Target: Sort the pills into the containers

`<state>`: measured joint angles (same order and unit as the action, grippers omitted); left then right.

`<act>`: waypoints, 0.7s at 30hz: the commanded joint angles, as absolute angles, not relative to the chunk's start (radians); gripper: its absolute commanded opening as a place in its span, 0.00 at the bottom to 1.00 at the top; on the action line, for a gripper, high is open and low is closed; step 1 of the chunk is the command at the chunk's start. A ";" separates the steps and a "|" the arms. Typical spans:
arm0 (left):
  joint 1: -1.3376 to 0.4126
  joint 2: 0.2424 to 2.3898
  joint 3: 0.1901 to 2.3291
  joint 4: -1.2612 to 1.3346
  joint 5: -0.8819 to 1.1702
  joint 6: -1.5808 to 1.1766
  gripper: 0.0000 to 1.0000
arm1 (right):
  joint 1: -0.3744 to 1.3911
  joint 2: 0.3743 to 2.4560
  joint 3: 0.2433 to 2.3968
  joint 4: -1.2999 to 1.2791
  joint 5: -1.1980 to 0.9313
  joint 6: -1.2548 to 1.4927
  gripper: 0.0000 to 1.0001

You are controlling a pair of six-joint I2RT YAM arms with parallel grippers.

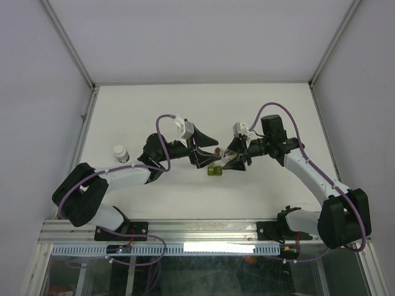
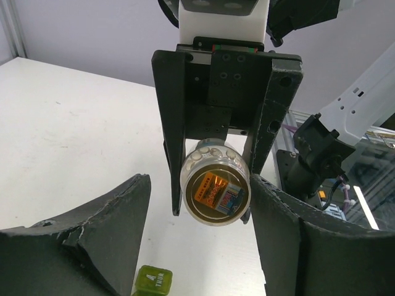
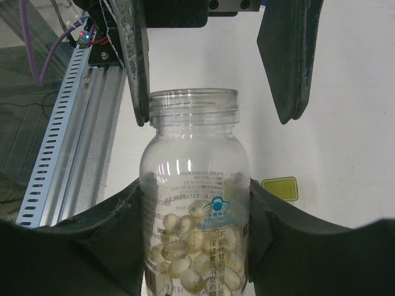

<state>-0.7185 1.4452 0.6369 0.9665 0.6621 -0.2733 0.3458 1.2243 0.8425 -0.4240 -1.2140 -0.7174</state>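
Top external view: the right gripper (image 1: 229,158) is clenched on a small clear bottle (image 1: 223,154). The left gripper (image 1: 210,152) faces it, fingertips just beside the bottle's far end. The green compartment box (image 1: 215,171) lies on the table (image 1: 185,105) just on the near side of both sets of fingertips. A white-capped vial (image 1: 121,153) stands well apart, out beside the left forearm.

Left wrist view: the left gripper's own fingers (image 2: 92,240) stand spread, clamping nothing. The bottle (image 2: 216,191) sits ahead of them, pinched between the right gripper's two fingers. A round end faces the palm, probably the mouth, though reflections make this uncertain. The box (image 2: 153,282) lies low in the gap, near the finger at the left of this view.

Right wrist view: the right fingers (image 3: 105,240) press both sides of the bottle body. The pills (image 3: 179,259), pale and rounded, are piled in the part nearest the palm. The uncapped mouth points away from the palm. The left gripper's fingers straddle the neck, one at the rim, the other apart. The box (image 3: 279,188) lies on the table beyond the finger at the right of this view.
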 commanded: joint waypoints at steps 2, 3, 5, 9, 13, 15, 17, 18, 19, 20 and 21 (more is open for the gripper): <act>-0.712 1.458 0.676 1.002 0.667 -0.279 0.63 | 0.351 1.221 0.891 -0.412 -1.255 -0.736 0.00; -0.713 1.459 0.678 1.001 0.669 -0.281 0.61 | 0.352 1.221 0.892 -0.413 -1.253 -0.736 0.00; -0.712 1.464 0.683 1.002 0.681 -0.289 0.57 | 0.351 1.222 0.893 -0.413 -1.253 -0.736 0.00; -0.712 1.472 0.693 1.006 0.696 -0.312 0.41 | 0.351 1.221 0.893 -0.414 -1.254 -0.736 0.00; -0.712 1.461 0.695 0.992 0.666 -0.363 0.16 | 0.351 1.222 0.893 -0.414 -1.247 -0.736 0.00; -0.714 1.444 0.693 0.963 0.618 -0.421 0.04 | 0.351 1.222 0.893 -0.413 -1.237 -0.733 0.00; -0.718 1.419 0.684 0.911 0.516 -0.530 0.00 | 0.351 1.227 0.896 -0.404 -1.217 -0.721 0.00; -0.723 1.396 0.684 0.863 0.466 -0.596 0.00 | 0.351 1.229 0.897 -0.398 -1.206 -0.712 0.00; -0.733 1.379 0.685 0.811 0.416 -0.655 0.00 | 0.350 1.231 0.897 -0.393 -1.198 -0.704 0.00; -0.751 1.363 0.685 0.768 0.364 -0.706 0.00 | 0.351 1.233 0.897 -0.388 -1.193 -0.698 0.00; -0.773 1.342 0.683 0.723 0.305 -0.748 0.00 | 0.351 1.235 0.897 -0.385 -1.191 -0.693 0.00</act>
<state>-0.7345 1.4319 0.6540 0.8612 0.5671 -0.5198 0.3401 1.2358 0.8474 -0.4183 -1.1568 -0.7048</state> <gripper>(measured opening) 0.375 0.550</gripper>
